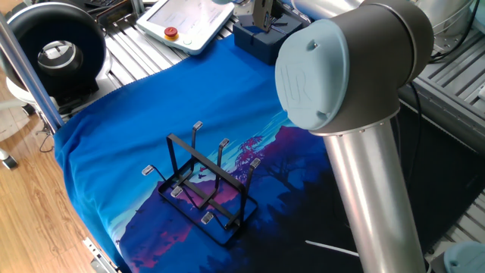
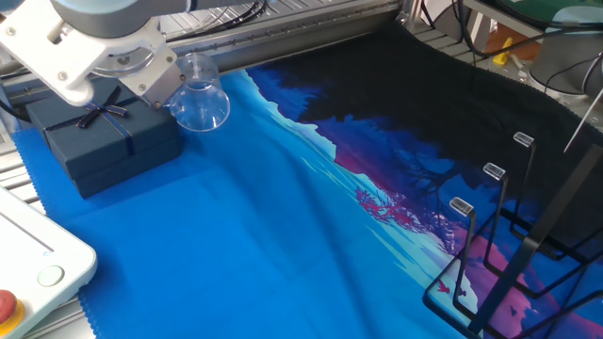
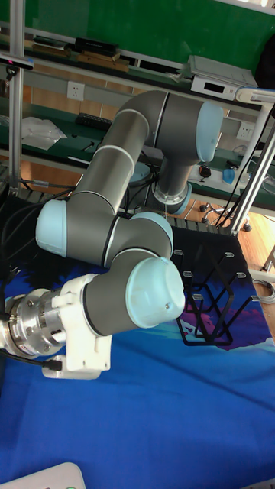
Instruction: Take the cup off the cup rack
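The cup (image 2: 201, 96), clear glass with a round body, stands on the blue cloth at the back left of the other fixed view, far from the cup rack. My gripper (image 2: 177, 85) is just left of it, shut and not holding it. The cup rack (image 2: 495, 254) is a black wire frame with grey-tipped prongs and stands bare at the right edge. In one fixed view the cup rack (image 1: 203, 186) sits mid-table, and my gripper (image 1: 264, 13) shows only partly at the top, behind the arm's elbow. The tall fixed view shows the cup rack (image 3: 211, 296); the gripper is cut off at the left.
A dark blue gift box (image 2: 102, 139) with a ribbon lies right beside the cup. A white teach pendant (image 1: 191, 20) with a red button rests at the table's edge. A black round device (image 1: 57, 49) stands off the table. The arm's large elbow (image 1: 341, 72) blocks much of one fixed view.
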`<state>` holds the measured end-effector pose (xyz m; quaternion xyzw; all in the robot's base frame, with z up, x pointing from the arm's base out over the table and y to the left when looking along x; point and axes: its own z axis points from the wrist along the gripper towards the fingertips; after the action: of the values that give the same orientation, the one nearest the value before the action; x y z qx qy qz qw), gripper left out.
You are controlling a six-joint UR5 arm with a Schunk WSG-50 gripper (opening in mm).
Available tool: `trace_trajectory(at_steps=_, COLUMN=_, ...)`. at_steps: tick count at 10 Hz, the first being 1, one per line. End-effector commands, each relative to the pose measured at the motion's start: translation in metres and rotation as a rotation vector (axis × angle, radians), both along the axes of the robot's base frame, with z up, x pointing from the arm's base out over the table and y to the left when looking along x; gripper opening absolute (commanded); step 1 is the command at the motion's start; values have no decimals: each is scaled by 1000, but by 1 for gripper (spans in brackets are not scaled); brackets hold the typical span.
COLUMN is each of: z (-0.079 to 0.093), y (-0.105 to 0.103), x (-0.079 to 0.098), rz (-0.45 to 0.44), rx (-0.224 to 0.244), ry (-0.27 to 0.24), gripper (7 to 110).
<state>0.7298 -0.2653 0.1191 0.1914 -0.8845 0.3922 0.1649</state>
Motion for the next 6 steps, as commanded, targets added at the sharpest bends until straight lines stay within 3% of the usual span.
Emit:
trace_trajectory(at_steps=1, z=-4, y=6, x=-18, rz=-70, rx=28, ry=28, gripper=7)
trace_trajectory(at_steps=3, z=-6, y=16, x=-41, rz=-171, rx=52, ry=57, gripper=7)
trace_trajectory(at_steps=6, z=-16, y=36, x=-51, rz=-206, rx=128, ry=78, gripper=7)
